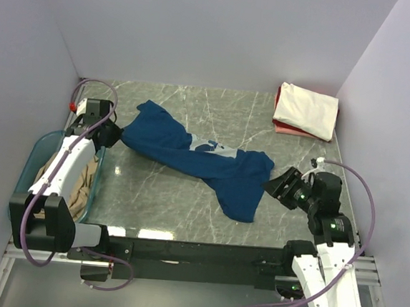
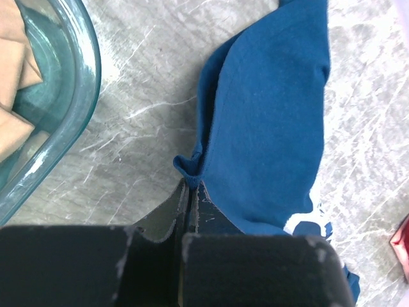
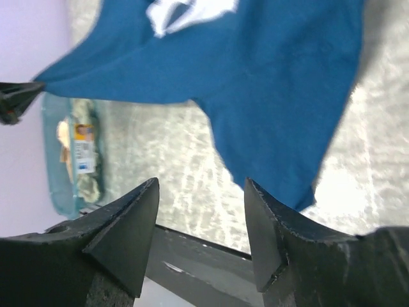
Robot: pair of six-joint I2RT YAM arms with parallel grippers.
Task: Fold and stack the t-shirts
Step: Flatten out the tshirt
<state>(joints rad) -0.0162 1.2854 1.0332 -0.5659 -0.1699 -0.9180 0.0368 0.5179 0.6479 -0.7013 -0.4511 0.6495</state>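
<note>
At the left edge of the top view, a translucent teal tub point(image 1: 48, 135) with rounded corners stands on the grey table point(image 1: 165, 200), whose surface has a pattern like marble. A crumpled tan t-shirt point(image 1: 82, 187) lies inside the tub, partly hidden by the left arm. In the upper right corner of the table, a folded cream t-shirt point(image 1: 307, 111) rests on a folded red t-shirt point(image 1: 285, 127), of which only an edge shows. Well apart from this stack, the navy t-shirt point(image 1: 204, 164) stretches as a long wrinkled band across the middle of the table, with its pale print half lost in the folds. The left gripper point(image 1: 114, 135) is pressed together on the upper left end of the soft cloth and pinches a small fold. The right gripper point(image 1: 274, 187) stands just beside the lower right end, and its dark wedge-shaped fingers are spread and hold nothing.
</note>
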